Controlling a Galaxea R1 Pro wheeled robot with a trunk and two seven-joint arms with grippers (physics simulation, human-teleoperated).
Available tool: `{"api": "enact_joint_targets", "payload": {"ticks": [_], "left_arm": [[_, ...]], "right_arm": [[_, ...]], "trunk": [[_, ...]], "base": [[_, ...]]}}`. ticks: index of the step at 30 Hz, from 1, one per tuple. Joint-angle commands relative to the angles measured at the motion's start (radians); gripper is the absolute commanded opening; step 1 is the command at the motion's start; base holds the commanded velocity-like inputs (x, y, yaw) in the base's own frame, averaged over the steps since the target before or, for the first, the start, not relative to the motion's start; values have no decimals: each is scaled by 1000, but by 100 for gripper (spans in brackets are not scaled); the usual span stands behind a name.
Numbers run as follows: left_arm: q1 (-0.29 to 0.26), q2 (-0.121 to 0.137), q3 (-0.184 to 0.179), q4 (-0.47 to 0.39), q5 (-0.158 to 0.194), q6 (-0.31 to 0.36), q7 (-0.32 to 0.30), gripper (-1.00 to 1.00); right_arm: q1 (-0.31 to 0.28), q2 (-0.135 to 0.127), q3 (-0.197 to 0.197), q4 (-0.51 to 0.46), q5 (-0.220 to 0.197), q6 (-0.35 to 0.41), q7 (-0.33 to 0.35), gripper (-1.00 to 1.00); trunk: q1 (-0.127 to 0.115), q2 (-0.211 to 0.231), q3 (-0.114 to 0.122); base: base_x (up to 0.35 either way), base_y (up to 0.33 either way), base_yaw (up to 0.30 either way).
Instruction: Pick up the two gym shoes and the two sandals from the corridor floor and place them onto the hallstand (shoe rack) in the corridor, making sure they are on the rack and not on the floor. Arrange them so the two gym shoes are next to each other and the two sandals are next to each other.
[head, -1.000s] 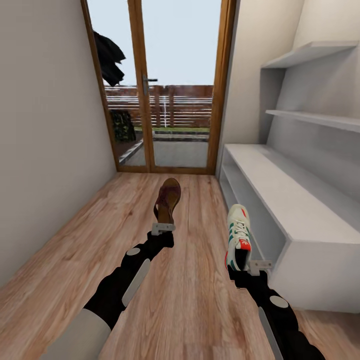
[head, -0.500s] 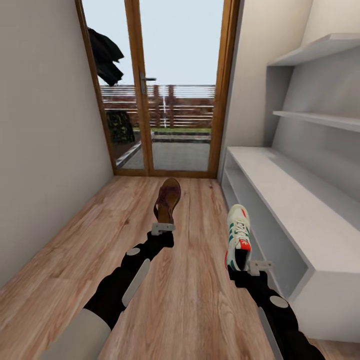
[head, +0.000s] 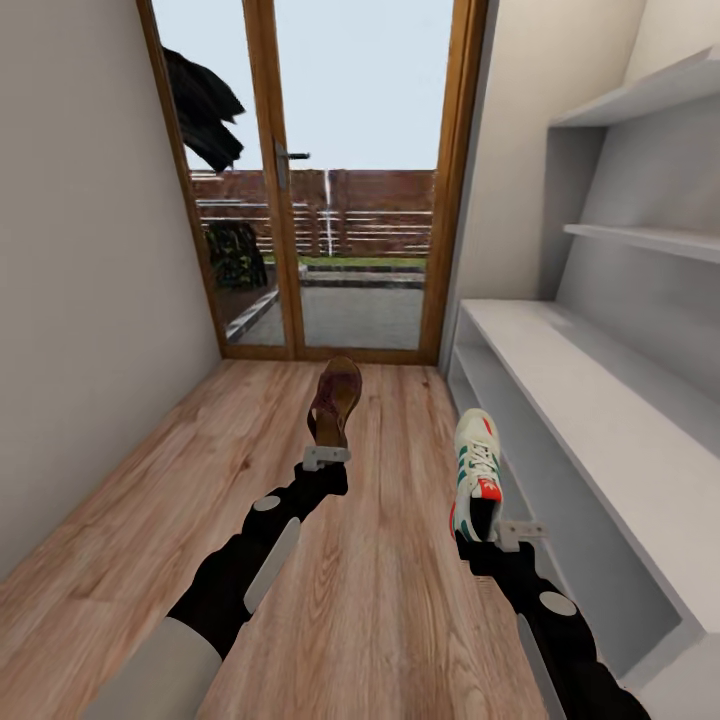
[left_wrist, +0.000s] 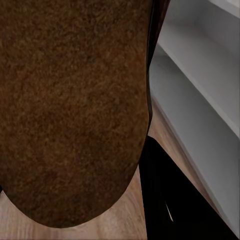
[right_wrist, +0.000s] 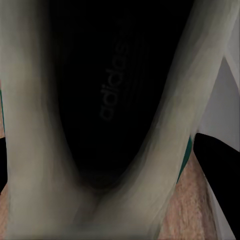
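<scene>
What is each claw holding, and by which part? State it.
Left claw holds a sandal by its heel end. Right claw holds a gym shoe at the heel, by the collar rim.

Hallstand (head: 600, 420) cut by frame edge; sandal (left_wrist: 75, 110) cropped close.

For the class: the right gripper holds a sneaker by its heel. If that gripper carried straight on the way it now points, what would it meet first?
The right gripper, shut on the white sneaker with green stripes, points down the corridor beside the long white shoe rack. The way looks free to the wood-framed glass door, probably met first; depth is unclear.
</scene>
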Motion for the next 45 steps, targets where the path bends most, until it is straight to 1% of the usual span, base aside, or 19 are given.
{"api": "enact_joint_targets", "payload": {"ticks": [1,12,23,30,32,33,34,35,36,37,38,39,41,45], "left_arm": [[0,0,0,-1,5,5,1,-100],[0,0,0,-2,6,6,1,-100],[0,2,0,-7,6,7,1,-100],[0,23,5,-7,4,7,2,-100],[0,40,7,-8,3,7,2,-100],[0,45,8,-8,3,7,1,-100],[0,54,8,-8,3,7,1,-100],[0,62,8,-8,3,7,1,-100],[0,69,8,-8,3,7,1,-100],[0,75,9,-8,4,7,1,-100],[0,76,9,-8,3,7,1,-100],[0,78,9,-8,3,7,1,-100],[0,79,7,-9,3,7,1,-100],[0,69,1,-10,2,13,1,-100]], "right_arm": [[-1,1,-1,-1,1,6,-1,-100],[0,1,-1,-1,2,6,-1,-100],[0,2,0,-1,2,6,-1,-100],[0,3,3,-2,-1,6,1,-100],[-1,4,5,-3,-2,6,2,-100],[-1,4,8,-3,-2,6,2,-100],[0,4,20,-3,-2,6,2,-100],[0,4,40,-3,0,6,1,-100],[0,4,69,-3,1,6,0,-100],[-1,3,120,-3,4,6,0,-100],[-1,3,135,-2,5,6,-1,-100],[0,2,159,-2,6,6,-1,-100],[-1,1,187,-3,7,6,-1,-100],[-1,1,197,-3,7,6,-1,-100]], "trunk": [[0,0,-1],[0,0,-1],[0,0,-1],[0,0,-1],[0,0,-1],[0,0,-1],[0,0,-1],[0,0,-1],[0,0,-1],[0,0,-1],[0,0,-1],[0,0,-1],[0,0,-1],[0,0,-1]], "base": [[345,58,0],[312,149,0],[246,224,0],[169,276,0],[165,283,0],[165,283,0],[165,283,0],[164,283,0],[164,284,0],[165,284,0],[165,284,0],[166,284,0],[170,284,0],[182,283,0]]}}
